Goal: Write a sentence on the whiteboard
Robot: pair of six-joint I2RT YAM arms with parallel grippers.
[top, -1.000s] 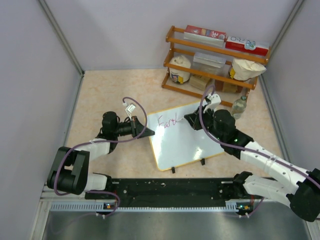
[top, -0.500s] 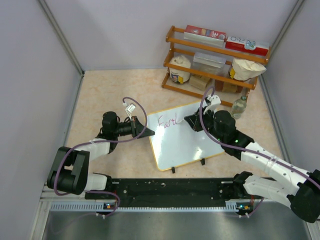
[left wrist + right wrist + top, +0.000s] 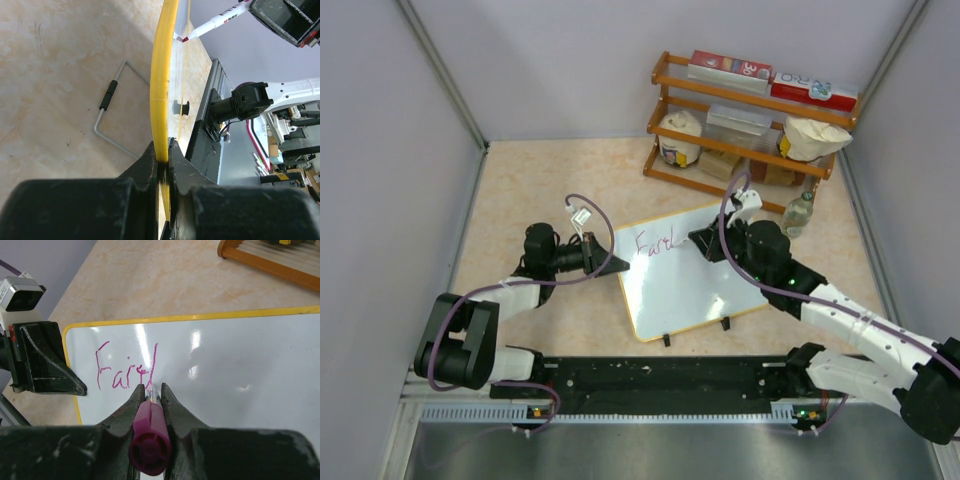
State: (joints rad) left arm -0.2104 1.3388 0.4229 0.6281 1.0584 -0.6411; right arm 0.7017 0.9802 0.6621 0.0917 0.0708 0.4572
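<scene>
From where I stand, the left arm (image 3: 510, 290) lies low, reaching from its base toward the middle with the forearm nearly level. The left gripper (image 3: 608, 266) has its jaws pinched tight on the yellow edge of the whiteboard (image 3: 159, 90). The right arm (image 3: 840, 310) stretches in from the right, wrist tipped downward. The right gripper (image 3: 151, 390) is clamped around a marker (image 3: 149, 442), whose tip touches the board.

The whiteboard (image 3: 225, 370) is glossy white and mirrors patches of glare, and its frame (image 3: 159, 75) looks like smooth yellow plastic. The table (image 3: 520, 190) is matt beige with a marbled stone pattern. The left gripper (image 3: 162, 152) and right gripper (image 3: 151, 389) are matt black plastic, slightly scuffed. The marker (image 3: 150, 447) is smooth white plastic with a magenta end. A thin metal wire stand (image 3: 107, 95) has a dull sheen. The rack (image 3: 692, 182) is varnished wood.
</scene>
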